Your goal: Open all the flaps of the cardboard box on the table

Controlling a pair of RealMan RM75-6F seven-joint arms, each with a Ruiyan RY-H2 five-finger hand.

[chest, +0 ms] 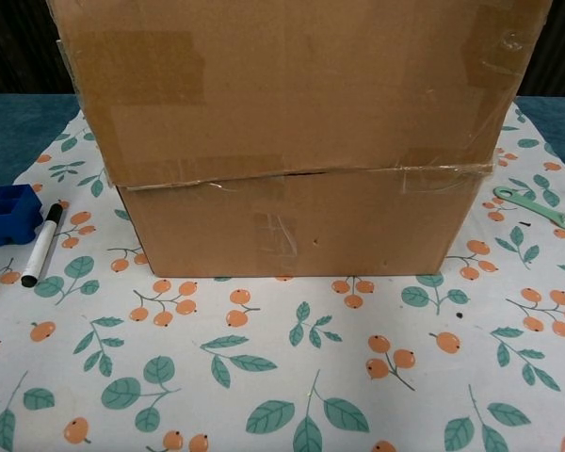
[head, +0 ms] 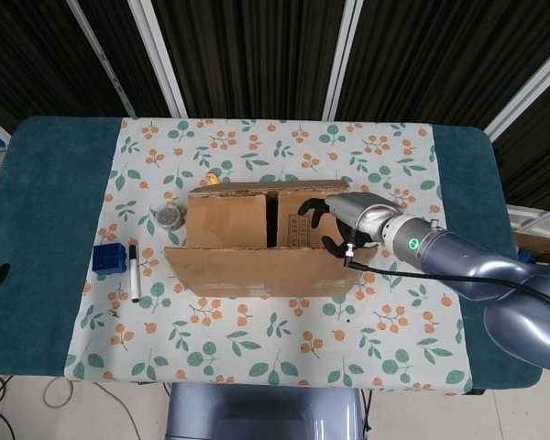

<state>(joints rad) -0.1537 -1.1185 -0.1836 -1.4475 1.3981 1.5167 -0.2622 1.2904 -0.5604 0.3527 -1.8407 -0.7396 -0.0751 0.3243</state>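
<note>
- Box [head: 257, 243] sits mid-frame on the cloth; front flap [head: 257, 270] already tipped toward me.
- My right hand [head: 335, 225], center-right, fingers curled over the right inner flap, pushing the front flap toward me I think.
- Next: fold the front flap outward and down w/o dragging the box.
- Left hand: only a fingertip visible, at the left edge.

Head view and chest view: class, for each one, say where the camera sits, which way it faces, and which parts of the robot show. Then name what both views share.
Head view: sits high above the near edge, looking steeply down on the table; shows the right arm reaching in, its right hand at the cardboard box, and a left fingertip at the left edge.
Chest view: sits low at the near edge, facing forward and down across the tabletop at the box's front wall; no part of the robot shows.
Shared: the box, the black marker, the blue block and the leaf-print cloth.
</note>
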